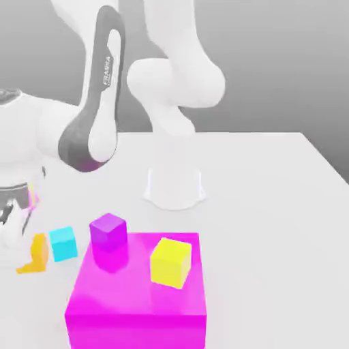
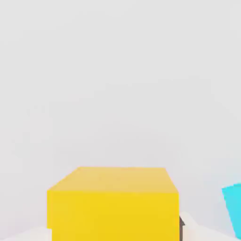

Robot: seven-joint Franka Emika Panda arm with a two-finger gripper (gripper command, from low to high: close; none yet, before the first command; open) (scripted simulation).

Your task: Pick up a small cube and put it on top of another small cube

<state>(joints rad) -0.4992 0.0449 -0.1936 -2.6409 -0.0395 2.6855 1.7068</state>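
A simulated test bench: plain white table, grey backdrop, flat-coloured blocks around the magenta slab.

A large magenta block rests on the white table. A purple cube sits on the block's far corner toward the exterior view's left; a lemon-yellow cube sits toward its right edge.

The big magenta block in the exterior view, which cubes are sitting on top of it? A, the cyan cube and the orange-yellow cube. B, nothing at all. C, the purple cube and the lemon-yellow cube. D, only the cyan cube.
C: the purple cube and the lemon-yellow cube rest on the magenta block, while the cyan cube and the small orange-yellow cube sit off it, toward the exterior view's left.
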